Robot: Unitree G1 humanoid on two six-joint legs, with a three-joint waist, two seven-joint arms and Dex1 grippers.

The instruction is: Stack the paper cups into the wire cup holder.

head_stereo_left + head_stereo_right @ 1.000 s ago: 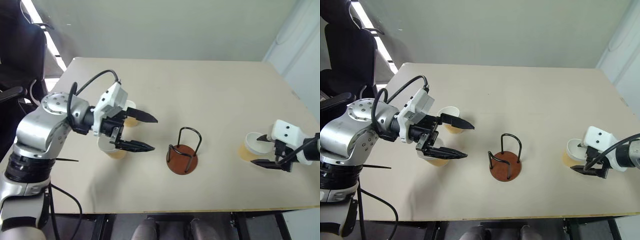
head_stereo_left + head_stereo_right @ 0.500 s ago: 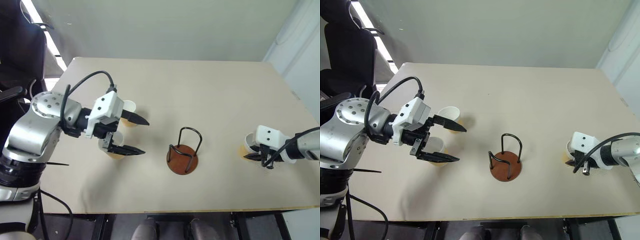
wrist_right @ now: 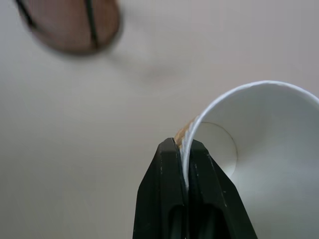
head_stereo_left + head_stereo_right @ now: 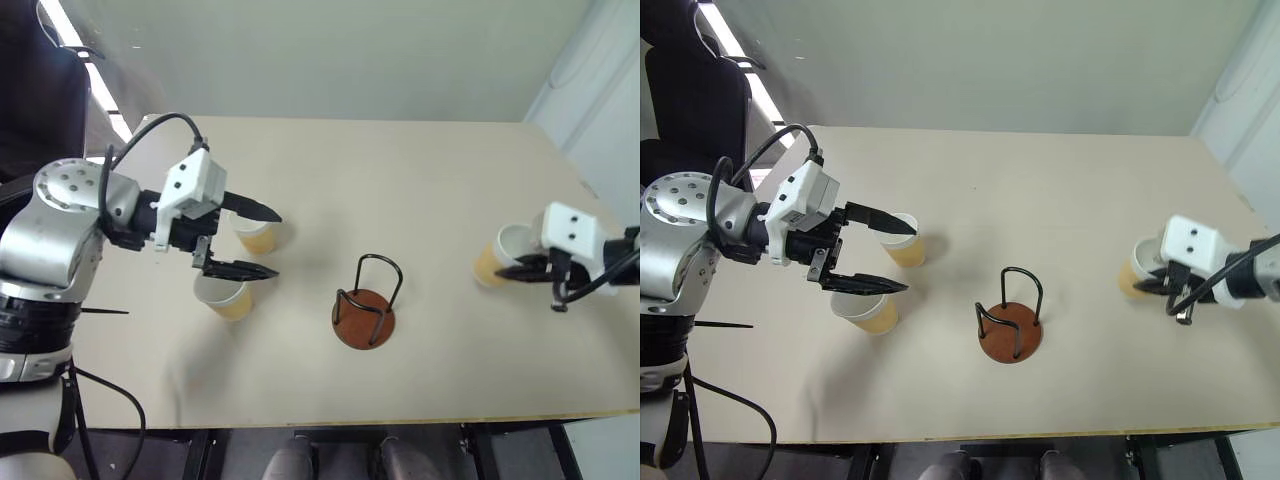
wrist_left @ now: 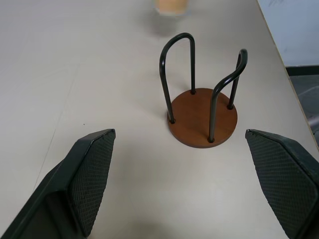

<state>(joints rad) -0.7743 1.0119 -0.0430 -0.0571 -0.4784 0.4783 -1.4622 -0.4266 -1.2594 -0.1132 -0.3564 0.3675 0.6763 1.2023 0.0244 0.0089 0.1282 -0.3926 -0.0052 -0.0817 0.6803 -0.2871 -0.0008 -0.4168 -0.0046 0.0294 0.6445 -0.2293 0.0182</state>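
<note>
Left eye view: the holder (image 4: 365,315) stands upright mid-table, its wire loops rising straight from the brown disc, empty. Two cups sit upright, mouths up, toward the left: the far cup (image 4: 255,236) and the near cup (image 4: 224,297), close together. The left gripper (image 4: 253,243) hovers above them, jaws spread wide, holding nothing, fingers pointing toward the holder. At the right, the right gripper (image 4: 520,268) pinches the rim of a third cup (image 4: 498,258), which tilts with its mouth toward the gripper. Left wrist view: both wide-apart fingers (image 5: 89,174) frame the holder. Right wrist view: the fingers (image 3: 172,189) clamp the cup's wall, one inside, one outside.
</note>
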